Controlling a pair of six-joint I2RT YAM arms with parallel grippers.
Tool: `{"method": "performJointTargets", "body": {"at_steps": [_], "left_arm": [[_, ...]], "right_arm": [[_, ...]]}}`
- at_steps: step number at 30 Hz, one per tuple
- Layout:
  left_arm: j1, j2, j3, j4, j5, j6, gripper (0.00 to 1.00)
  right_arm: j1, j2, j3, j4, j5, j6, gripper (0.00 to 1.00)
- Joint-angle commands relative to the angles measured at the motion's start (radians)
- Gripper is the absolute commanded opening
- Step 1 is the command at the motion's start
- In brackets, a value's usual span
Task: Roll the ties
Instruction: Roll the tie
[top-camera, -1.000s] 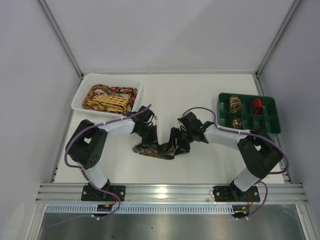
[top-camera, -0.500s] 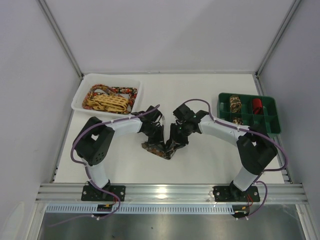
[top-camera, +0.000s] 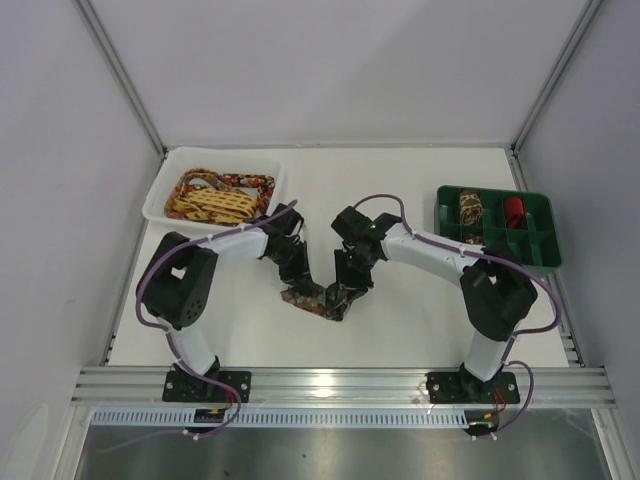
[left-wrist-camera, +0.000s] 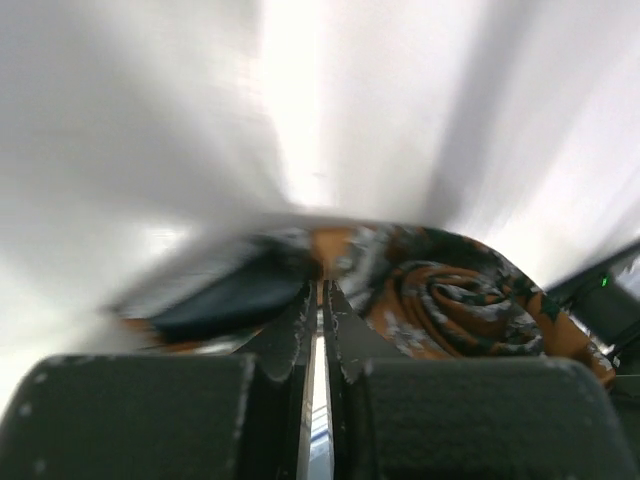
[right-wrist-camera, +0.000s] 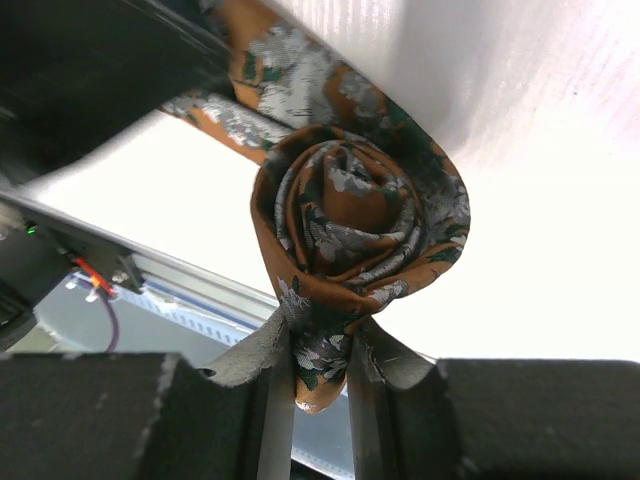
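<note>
A dark brown and orange mottled tie (top-camera: 318, 298) lies bunched on the white table between my two arms. In the right wrist view it is wound into a coil (right-wrist-camera: 360, 215), and my right gripper (right-wrist-camera: 320, 345) is shut on the coil's lower edge. In the top view that gripper (top-camera: 352, 278) sits at the tie's right end. My left gripper (top-camera: 297, 272) is at the tie's left end. In the left wrist view its jaws (left-wrist-camera: 320, 290) stand almost together, their tips nipping the fabric, with the coil (left-wrist-camera: 450, 300) just to the right.
A white tray (top-camera: 160, 200) at the back left holds loose ties, yellow lattice (top-camera: 212, 205) and red-floral (top-camera: 245, 182). A green divided tray (top-camera: 495, 192) at the right holds rolled ties, two brown (top-camera: 470, 208) and one red (top-camera: 513, 210). Frame rails run along the near edge.
The right gripper has closed onto the coil. The tie has gathered from a longer strip into a short bunch between the two grippers. The left jaws have eased slightly.
</note>
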Motion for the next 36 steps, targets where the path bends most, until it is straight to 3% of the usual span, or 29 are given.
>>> {"method": "performJointTargets", "body": {"at_steps": [1,14,21,25,36], "left_arm": [[0.053,-0.080,-0.020,-0.007,-0.020,0.044,0.09],[0.053,-0.088,-0.081,0.030,0.013,0.029,0.00],[0.053,-0.094,-0.165,0.079,0.030,0.007,0.01],[0.053,-0.095,-0.171,0.082,0.029,0.007,0.01],[0.053,-0.114,-0.147,0.062,0.009,0.013,0.00]], "right_arm": [[0.020,0.024,0.071,-0.070,0.045,-0.019,0.12],[0.043,0.126,0.209,-0.133,0.091,0.024,0.20],[0.069,0.172,0.261,-0.125,0.080,0.028,0.33],[0.088,0.182,0.284,-0.111,0.066,0.033,0.48],[0.111,0.180,0.284,0.007,-0.026,-0.007,0.59]]}}
